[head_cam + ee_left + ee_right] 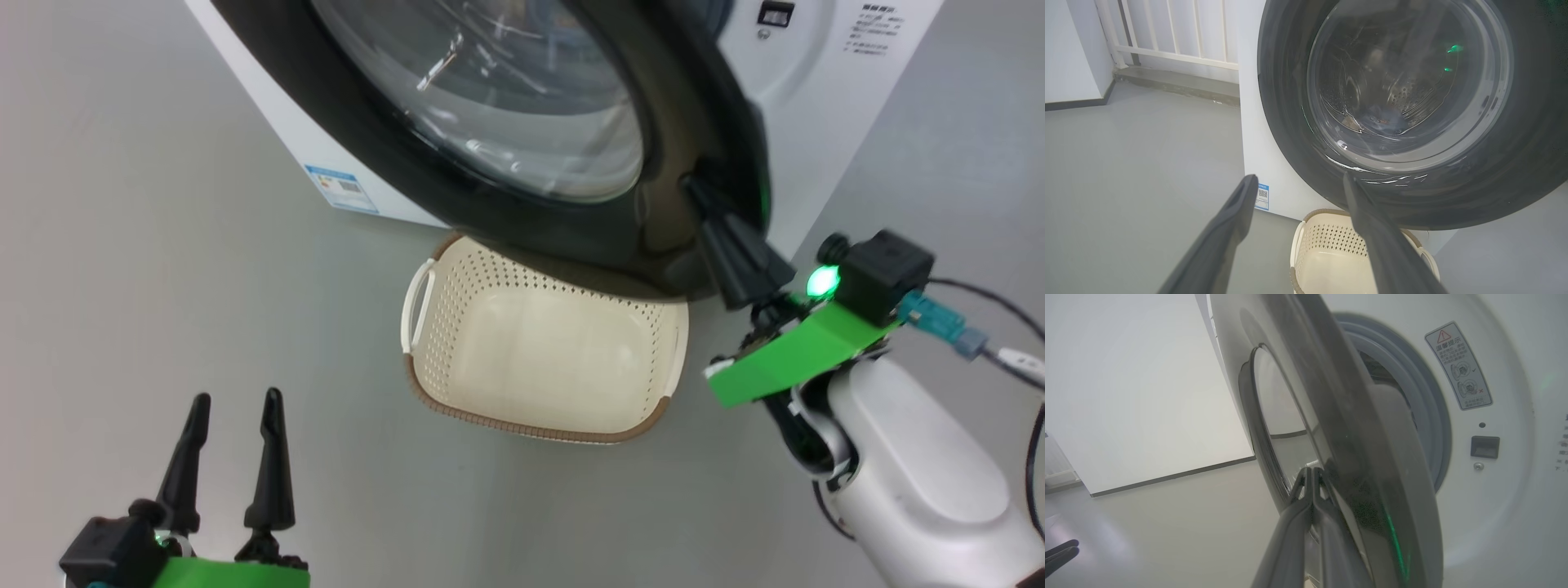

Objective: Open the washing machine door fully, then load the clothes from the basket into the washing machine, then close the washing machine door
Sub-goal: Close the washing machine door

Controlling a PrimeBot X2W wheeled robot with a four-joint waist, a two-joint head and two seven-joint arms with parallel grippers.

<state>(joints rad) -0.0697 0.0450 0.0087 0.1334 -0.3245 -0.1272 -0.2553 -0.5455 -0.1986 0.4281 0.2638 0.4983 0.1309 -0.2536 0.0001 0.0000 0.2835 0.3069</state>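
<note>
Washing machine door (pixel 490 98) ajar; basket (pixel 457 302) at 6 o'clock.
Right gripper (pixel 692 186) clenched against its rim; left gripper (pixel 237 398) spread.

- You see the washing machine door (pixel 490 98) with a glossy black rim and clear, reflective glass.
- Your washing machine (pixel 816 122) has a smooth white shell and a matt grey rubber gasket (pixel 1437 416).
- The basket (pixel 482 286) is cream perforated plastic with a brown woven-look rim.
- Under it, the floor (pixel 163 245) looks smooth and grey.

Far rim of basket (pixel 457 294) behind door (pixel 637 237)
</note>
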